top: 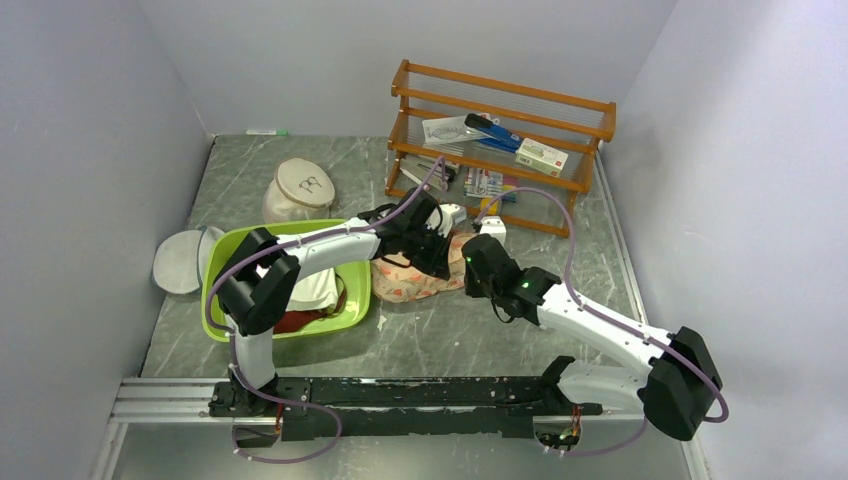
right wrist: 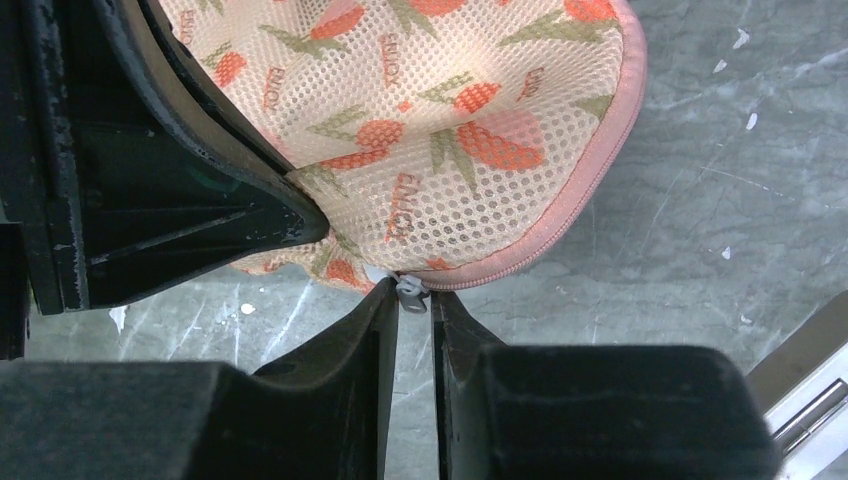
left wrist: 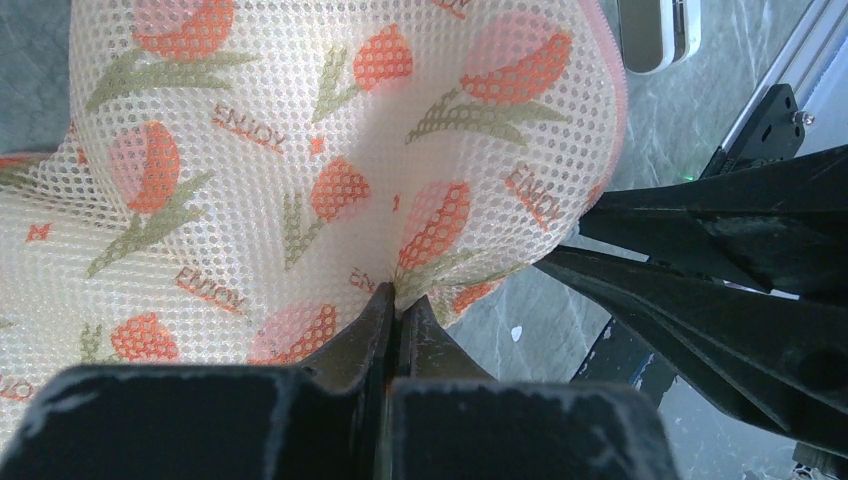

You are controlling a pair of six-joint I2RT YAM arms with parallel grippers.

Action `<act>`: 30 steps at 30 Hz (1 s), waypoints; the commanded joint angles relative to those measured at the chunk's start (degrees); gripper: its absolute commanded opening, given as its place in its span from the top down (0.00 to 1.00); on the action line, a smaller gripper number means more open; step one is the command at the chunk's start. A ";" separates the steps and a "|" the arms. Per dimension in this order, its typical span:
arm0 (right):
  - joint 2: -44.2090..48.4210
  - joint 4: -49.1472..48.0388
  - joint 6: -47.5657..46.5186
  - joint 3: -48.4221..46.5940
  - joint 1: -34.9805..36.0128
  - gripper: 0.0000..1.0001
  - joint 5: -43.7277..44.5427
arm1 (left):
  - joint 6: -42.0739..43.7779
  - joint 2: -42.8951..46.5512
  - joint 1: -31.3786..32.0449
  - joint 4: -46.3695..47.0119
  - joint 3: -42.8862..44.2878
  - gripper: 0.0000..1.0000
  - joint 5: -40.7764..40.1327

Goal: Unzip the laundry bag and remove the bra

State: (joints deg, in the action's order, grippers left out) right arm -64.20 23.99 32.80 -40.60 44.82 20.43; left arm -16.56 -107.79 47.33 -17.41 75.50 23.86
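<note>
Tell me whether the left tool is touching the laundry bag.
Touching. The left wrist view shows the left tool pinched shut on a fold of the laundry bag.

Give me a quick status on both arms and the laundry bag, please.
Left tool shut on laundry bag mesh. Right tool part open around zipper pull. Zipper closed where visible. Tools crowd each other.

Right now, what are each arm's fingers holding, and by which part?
The left gripper pinches a fold of the laundry bag in its mesh face; the right gripper is still part open around the zipper pull at the bag's pink rim.
</note>
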 commanded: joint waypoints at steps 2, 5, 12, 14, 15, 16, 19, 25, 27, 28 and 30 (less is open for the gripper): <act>1.03 1.64 0.69 -0.94 0.18 0.83 2.86 | -0.21 0.30 -0.50 -0.97 0.61 0.93 1.17; 1.62 1.89 0.48 -1.04 0.14 0.82 2.88 | -0.06 0.30 -0.49 -1.05 0.61 0.93 0.98; 1.44 1.05 0.26 -0.57 0.19 0.83 2.43 | -0.04 0.47 -0.49 -1.06 0.60 0.93 0.95; 1.51 0.53 0.12 -0.20 0.18 0.85 2.38 | -0.03 0.48 -0.51 -1.10 0.61 0.93 1.05; 1.50 0.18 0.08 -0.06 0.18 0.86 2.42 | -0.03 0.56 -0.54 -0.97 0.54 0.93 1.13; 1.53 -0.09 0.03 0.00 0.18 0.88 2.32 | -0.05 0.57 -0.55 -0.92 0.50 0.93 1.11; 1.32 -0.87 0.13 0.13 0.18 0.89 2.09 | 0.02 0.63 -0.53 -0.92 0.51 0.93 1.14; 0.75 0.33 0.61 -0.18 0.09 1.00 3.79 | 0.27 0.84 -0.49 -1.05 0.52 0.93 0.80; 1.11 1.24 1.05 -0.18 0.09 1.00 5.17 | 0.40 1.03 -0.49 -1.13 0.52 0.93 0.59; 1.36 1.57 1.35 -0.12 0.03 1.00 6.10 | 0.46 1.10 -0.53 -1.20 0.52 0.93 0.37; 2.00 2.00 1.44 0.05 -0.12 1.00 6.99 | 0.61 1.37 -0.49 -1.32 0.52 0.93 -0.05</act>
State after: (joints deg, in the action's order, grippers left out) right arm -63.46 24.93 33.43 -40.60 44.86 22.04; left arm -16.51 -107.79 47.33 -17.32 75.50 24.01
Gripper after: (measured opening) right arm 0.009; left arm 0.084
